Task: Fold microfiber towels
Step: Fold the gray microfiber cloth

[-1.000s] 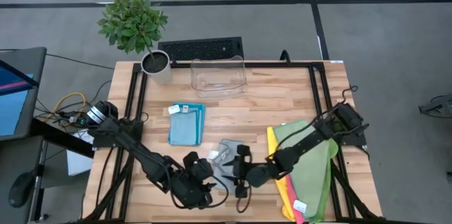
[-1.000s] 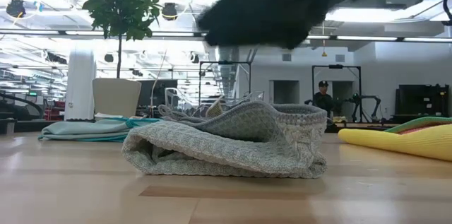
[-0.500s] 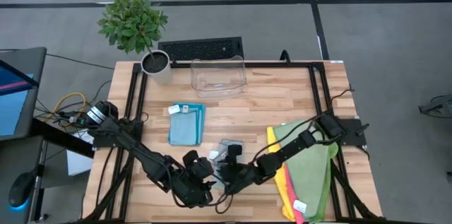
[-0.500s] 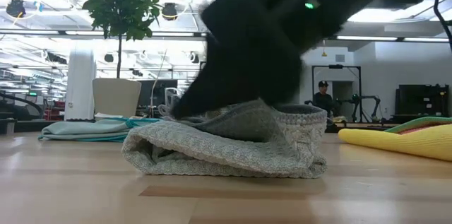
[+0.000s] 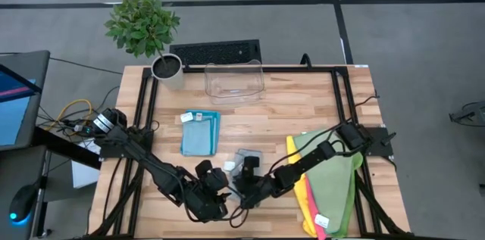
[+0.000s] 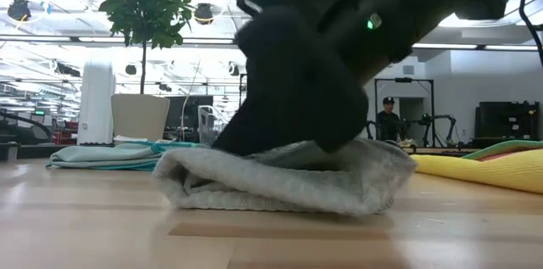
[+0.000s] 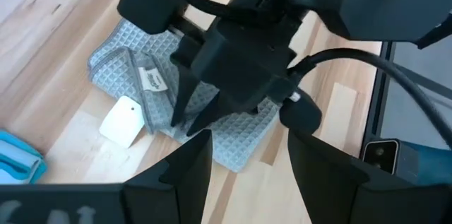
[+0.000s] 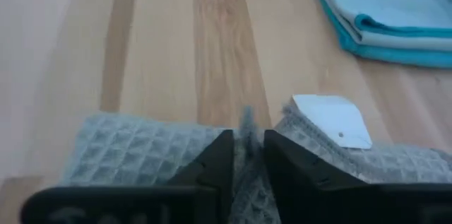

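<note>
The right gripper [image 8: 242,155] is down on the grey towel [image 5: 244,166] near the table's front edge, its fingers [image 8: 216,160] nearly together with a thin ridge of the waffle cloth pinched between them. In the left wrist view the same gripper [image 7: 192,114] comes down on the towel [image 7: 134,65] with its tips buried in the fabric. A white tag [image 8: 332,121] lies at the towel's edge, just beside the fingers. The left gripper [image 5: 218,187] hovers just beside the grey towel on its left, jaws apart and holding nothing; its two fingers [image 7: 187,171] frame the cloth from above.

One clear bin [image 5: 234,81] stands at the back of the table, and nothing shows inside it.

Towels: one grey under the gripper; a folded blue stack [image 5: 200,132] behind it, where two or three layers show but the count is unclear; and on the right a loose pile with green [image 5: 339,183] on top, yellow [image 5: 305,202] and a sliver of pink [image 5: 321,232] at its edges.

The table [image 5: 288,111] is pale wood planks in a black frame. One potted plant [image 5: 142,25] stands at the back left corner, a keyboard [image 5: 215,52] behind the bin. The floor is grey tile. The low view looks into an open workshop with ceiling lights, where one person [image 6: 389,120] stands far back.
</note>
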